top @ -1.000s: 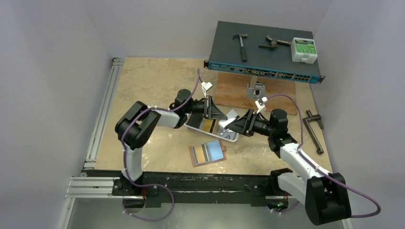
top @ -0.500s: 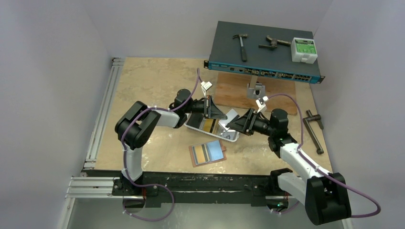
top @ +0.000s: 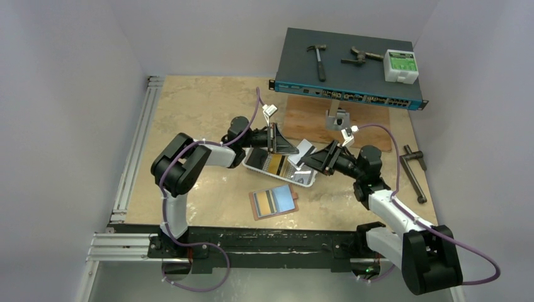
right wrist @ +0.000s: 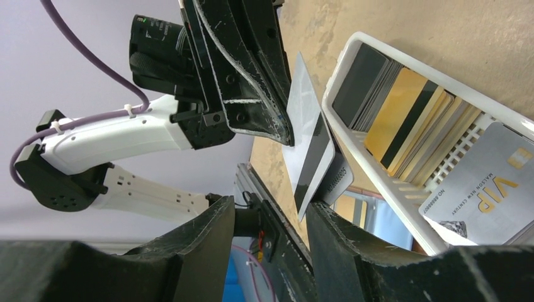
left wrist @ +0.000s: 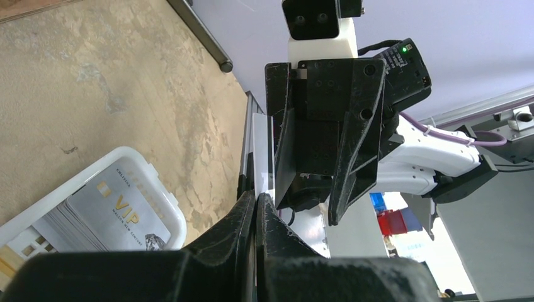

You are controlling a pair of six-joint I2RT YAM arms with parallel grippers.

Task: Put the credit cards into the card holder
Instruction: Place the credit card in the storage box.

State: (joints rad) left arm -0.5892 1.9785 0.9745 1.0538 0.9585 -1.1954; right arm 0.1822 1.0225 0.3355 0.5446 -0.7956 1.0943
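My left gripper (top: 293, 151) is shut on the edge of a pale blue-grey credit card (top: 305, 150) and holds it roughly flat above the white tray (top: 306, 182). In the left wrist view the card (left wrist: 263, 148) shows edge-on between the closed fingers (left wrist: 257, 199). My right gripper (top: 310, 165) is open, facing the left one. In the right wrist view the card (right wrist: 306, 141), with its black stripe, is between the spread jaws (right wrist: 271, 217), its lower corner near one finger. The reddish-brown card holder (top: 255, 206) lies open on the table, with cards inside.
The white tray (right wrist: 403, 201) holds several black, orange-yellow and grey cards, with a VIP card (right wrist: 497, 195) flat at one end. A wooden board (top: 315, 119), a network switch (top: 346, 78) with tools on it and a T-handle tool (top: 414, 171) lie behind and to the right.
The pale card has risen a little and still lies roughly flat at the left gripper's tips. The right gripper has shifted slightly up and right. The card holder has not moved.
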